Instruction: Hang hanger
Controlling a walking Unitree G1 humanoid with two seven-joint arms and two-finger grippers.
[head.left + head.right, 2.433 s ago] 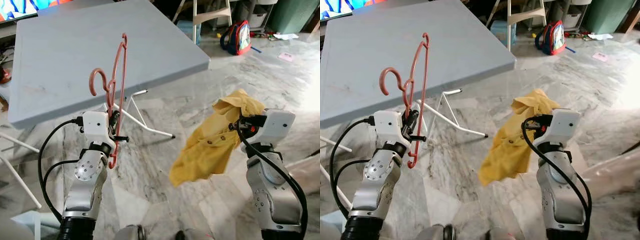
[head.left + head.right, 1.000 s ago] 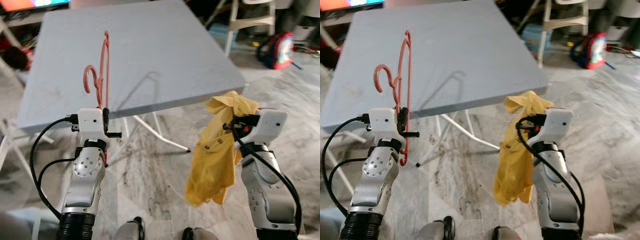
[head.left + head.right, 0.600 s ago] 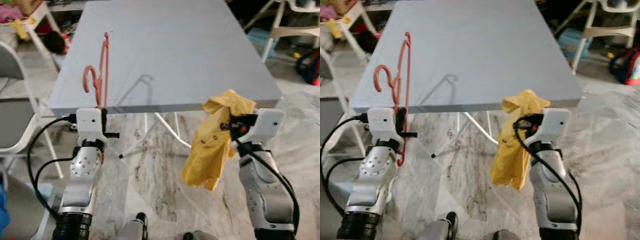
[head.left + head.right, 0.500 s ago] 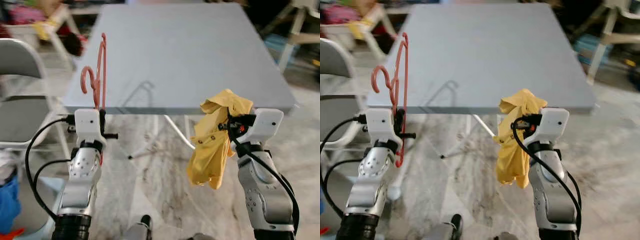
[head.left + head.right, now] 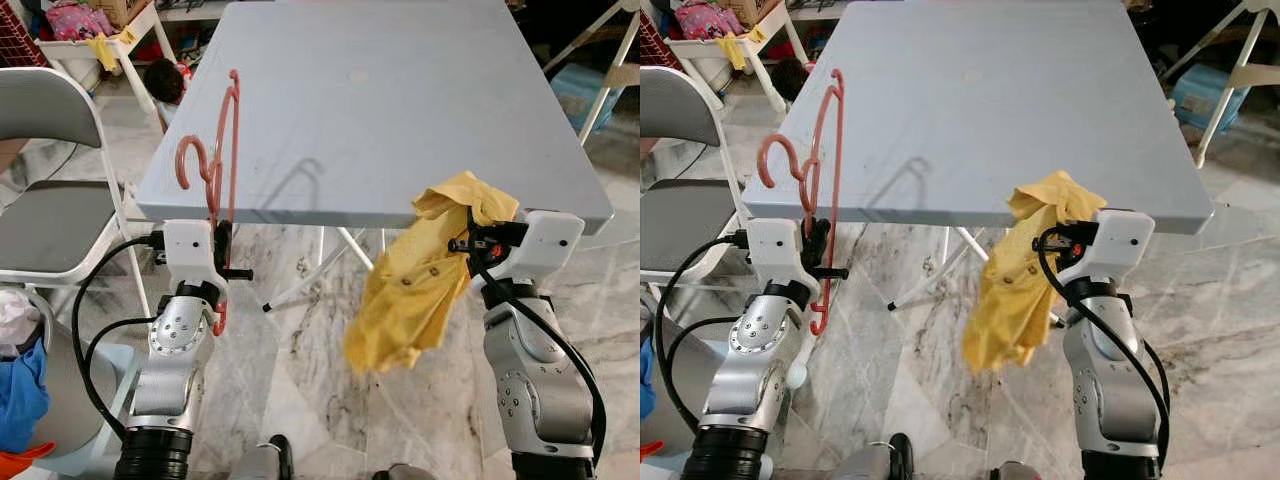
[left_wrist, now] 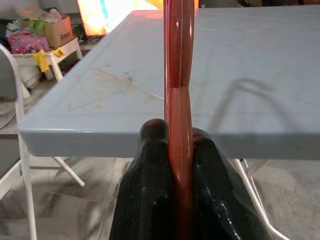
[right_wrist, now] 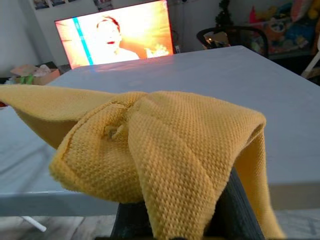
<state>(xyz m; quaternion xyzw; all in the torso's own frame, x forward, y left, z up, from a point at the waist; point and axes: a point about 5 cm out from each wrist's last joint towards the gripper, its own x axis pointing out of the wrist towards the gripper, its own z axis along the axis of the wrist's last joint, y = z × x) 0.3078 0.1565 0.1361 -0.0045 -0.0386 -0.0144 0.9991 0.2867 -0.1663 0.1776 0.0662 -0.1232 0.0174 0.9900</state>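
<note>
- The left end effector clamps a pink hanger upright at the near left edge of the grey worktop.
- The right end effector grips a yellow shirt, which droops off the near right edge.
- A grey chair stands far left.

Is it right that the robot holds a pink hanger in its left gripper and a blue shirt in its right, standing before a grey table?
Not quite: the shirt in the right gripper is yellow, not blue, as the left eye view shows. The left gripper does hold the pink hanger before the grey table.
</note>
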